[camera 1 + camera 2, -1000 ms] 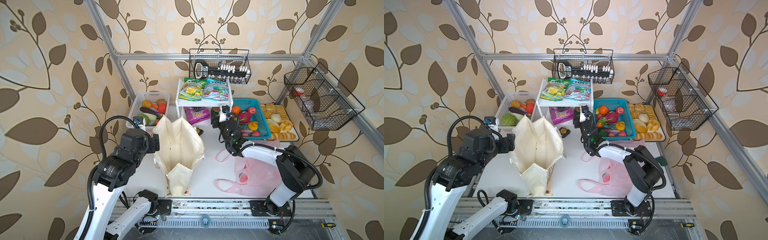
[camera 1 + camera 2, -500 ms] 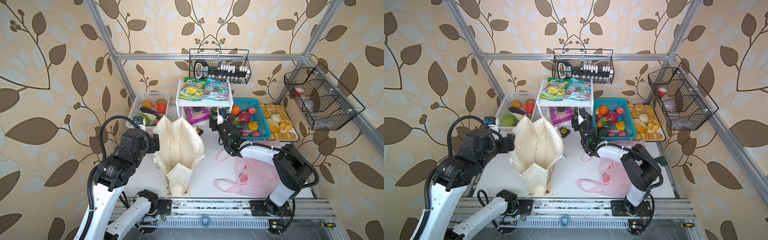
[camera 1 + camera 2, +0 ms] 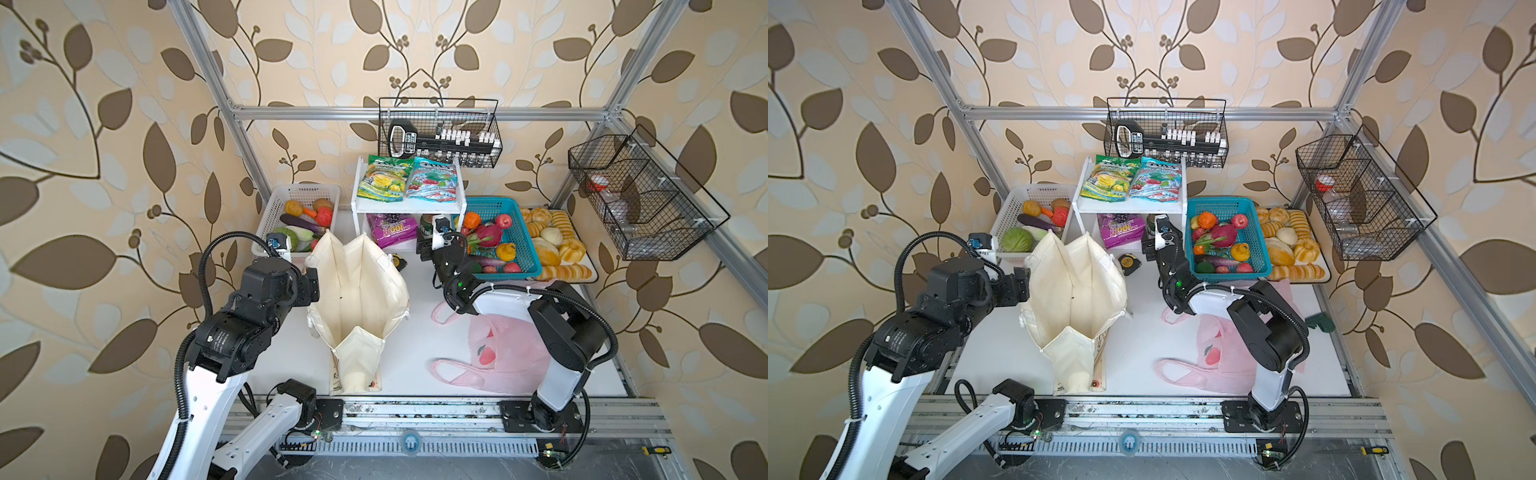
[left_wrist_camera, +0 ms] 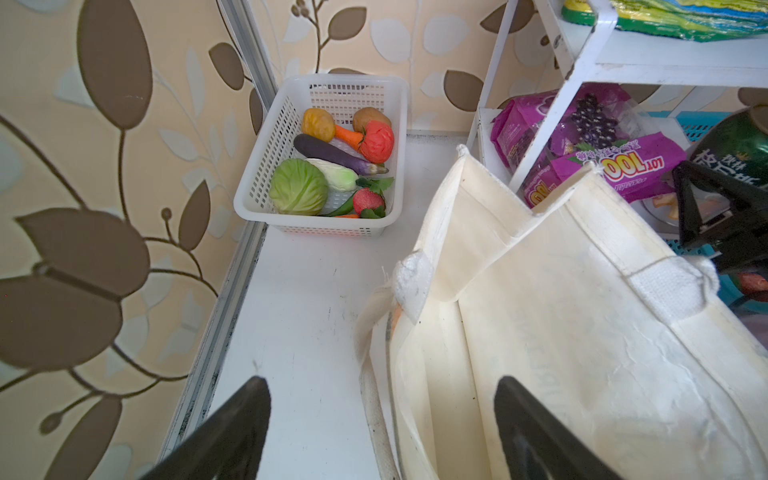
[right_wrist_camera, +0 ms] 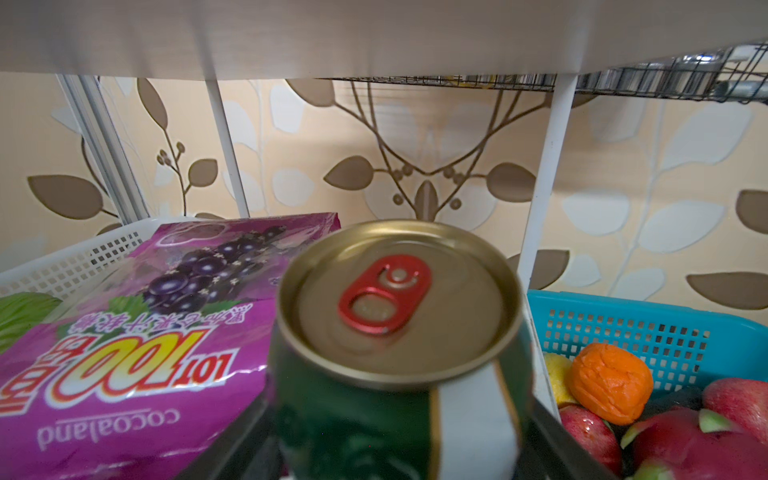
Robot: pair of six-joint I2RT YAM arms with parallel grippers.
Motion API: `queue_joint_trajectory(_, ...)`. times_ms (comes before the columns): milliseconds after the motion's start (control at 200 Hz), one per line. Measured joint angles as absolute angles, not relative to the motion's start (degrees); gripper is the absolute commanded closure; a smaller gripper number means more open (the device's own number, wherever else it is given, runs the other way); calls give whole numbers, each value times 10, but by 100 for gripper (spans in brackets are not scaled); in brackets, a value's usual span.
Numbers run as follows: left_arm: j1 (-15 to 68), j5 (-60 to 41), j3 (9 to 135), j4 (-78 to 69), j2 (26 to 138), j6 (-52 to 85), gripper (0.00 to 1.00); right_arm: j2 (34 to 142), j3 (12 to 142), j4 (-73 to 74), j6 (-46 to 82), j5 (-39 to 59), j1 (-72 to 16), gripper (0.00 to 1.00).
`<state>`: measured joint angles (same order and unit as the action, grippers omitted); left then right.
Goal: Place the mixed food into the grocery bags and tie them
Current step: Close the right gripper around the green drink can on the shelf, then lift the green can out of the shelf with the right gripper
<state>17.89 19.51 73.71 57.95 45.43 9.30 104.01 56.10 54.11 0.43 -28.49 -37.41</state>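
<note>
A: Since a sec ago your R pincer point(image 5: 401, 403) has sunk a touch, staying at the green can point(image 5: 399, 316). L pincer point(image 4: 380, 382) hasn't budged.

B: Can stands upright under the white rack's point(image 3: 409, 204) top shelf, at 12 o'clock on the desk point(image 3: 419, 345). Purple packet point(image 5: 137, 324) is just beside it at its 9. Your fingers sit either side of the can body, but it's blurred. Can't tell if they're clamped or only flanking.

A: So squeeze at mid-body w/ the can centred btwn the fingers. Thin metal's slick & dents, I'd guess: firm, not hard.

B: Shelf hangs close overhead, so I'd draw it out toward 6 o'clock first, lift after. Mind the rack post at its 3, & don't drag the packet along.

A: Where to? Cream tote point(image 3: 359, 291) stands at 9 o'clock, mouth gaping. Pink bag point(image 3: 503, 353) lies flat at 4 o'clock.

B: Your L pincer's wide open, straddling the tote's near rim, gripping nothing. I'd have it pinch that rim so the mouth stays open.

A: Looks barely begun: toy fruits point(image 3: 490, 237) in the basket, teal-and-red packet point(image 3: 434, 183) on the rack.
</note>
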Motion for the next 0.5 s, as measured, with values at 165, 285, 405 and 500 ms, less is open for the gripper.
queue_joint_trajectory(165, 179, 195, 737, 580, 457, 93, 14, 1049, 558, 565, 1, -286, -371, 44)
queue_joint_trajectory(285, 179, 195, 737, 580, 459, 93, 14, 1047, 548, 580, -1, -285, -369, 48)
queue_joint_trajectory(405, 179, 195, 737, 580, 458, 93, 14, 1032, 526, 588, -5, -282, -370, 49)
queue_joint_trajectory(500, 179, 195, 737, 580, 457, 93, 14, 1014, 504, 588, -9, -275, -370, 50)
